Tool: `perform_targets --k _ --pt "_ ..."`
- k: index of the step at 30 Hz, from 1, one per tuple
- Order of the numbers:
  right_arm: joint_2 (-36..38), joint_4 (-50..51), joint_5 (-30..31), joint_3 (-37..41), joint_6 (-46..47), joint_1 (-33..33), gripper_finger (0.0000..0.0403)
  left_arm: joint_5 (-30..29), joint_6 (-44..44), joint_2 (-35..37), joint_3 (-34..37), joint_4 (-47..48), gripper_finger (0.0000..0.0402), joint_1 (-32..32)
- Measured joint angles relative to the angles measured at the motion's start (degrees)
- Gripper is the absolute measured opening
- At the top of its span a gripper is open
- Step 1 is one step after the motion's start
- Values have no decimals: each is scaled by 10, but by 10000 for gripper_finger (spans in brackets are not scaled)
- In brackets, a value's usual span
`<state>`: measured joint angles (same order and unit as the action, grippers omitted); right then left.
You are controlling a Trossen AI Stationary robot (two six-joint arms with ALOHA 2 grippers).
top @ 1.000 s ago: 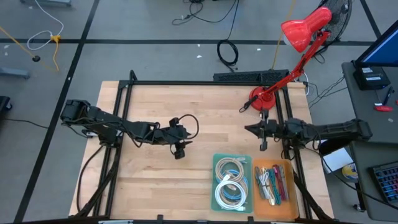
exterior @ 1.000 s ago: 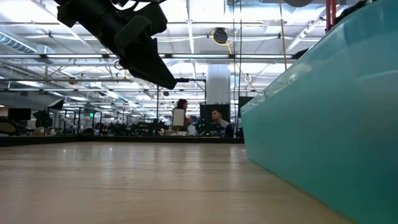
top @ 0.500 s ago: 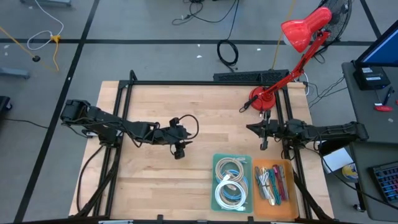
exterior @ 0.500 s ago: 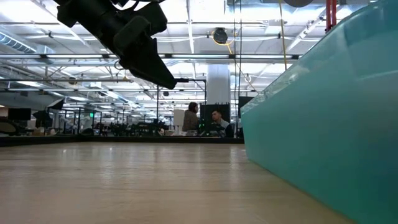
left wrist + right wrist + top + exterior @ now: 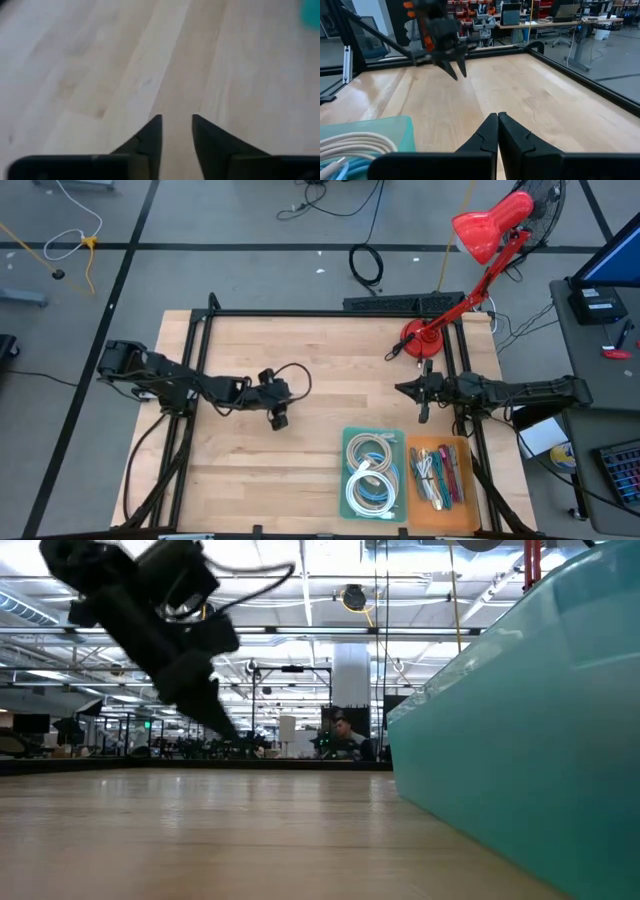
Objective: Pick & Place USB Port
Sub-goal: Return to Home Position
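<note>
Judging by how things lie, the sorting looks finished: no cable remains on the light wooden plank surface (image 5: pixel 250 480), and everything sits in the two bins standing side by side, touching, at the near right edge. The translucent teal plastic bin (image 5: pixel 345 442), rectangular with smooth, slightly glossy walls, holds the pale coiled charger cables (image 5: pixel 368 465), soft rubbery loops in white, cream and light blue, piled on one another. The orange plastic bin (image 5: pixel 409 492) to its right holds a bundle of mixed-coloured thin cables (image 5: pixel 438 475), lying loosely lengthwise. What seems left is only to park both arms. The left hand (image 5: pixel 176 120) hangs over the bare middle of the surface, well left of the bins, tilted down at the wood, its dark tapered fingers slightly spread and holding nothing. The right hand (image 5: pixel 497 116) is held level above the right part of the surface, just beyond the bins, with its wedge-shaped fingers pressed together and empty. A red metal desk lamp (image 5: pixel 480 230) with a jointed arm stands on a round base at the far right corner.
</note>
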<state>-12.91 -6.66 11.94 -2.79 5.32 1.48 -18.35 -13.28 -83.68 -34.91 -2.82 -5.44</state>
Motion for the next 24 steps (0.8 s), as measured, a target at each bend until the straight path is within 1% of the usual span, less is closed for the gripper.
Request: perform_targets --k 3,5,7,11,16,19,21,24 --pt "0 0 0 0 0 0 0 29 -2 7 49 -48 63 23" --pt "0 -1 0 0 0 0 0 56 1 25 80 -98 27 40" --pt "0 -1 0 0 0 0 0 83 8 48 111 -150 8 58" --pt "0 -2 0 0 0 0 0 130 29 114 168 -233 15 79" --pt "0 -4 0 0 0 0 0 154 52 222 236 -290 5 89" --pt "0 -4 0 0 0 0 0 155 53 293 272 -307 8 95" --pt "0 -4 0 0 0 0 0 156 53 340 294 -307 3 101" --pt "0 -4 0 1 0 0 0 167 58 401 319 -307 5 111"
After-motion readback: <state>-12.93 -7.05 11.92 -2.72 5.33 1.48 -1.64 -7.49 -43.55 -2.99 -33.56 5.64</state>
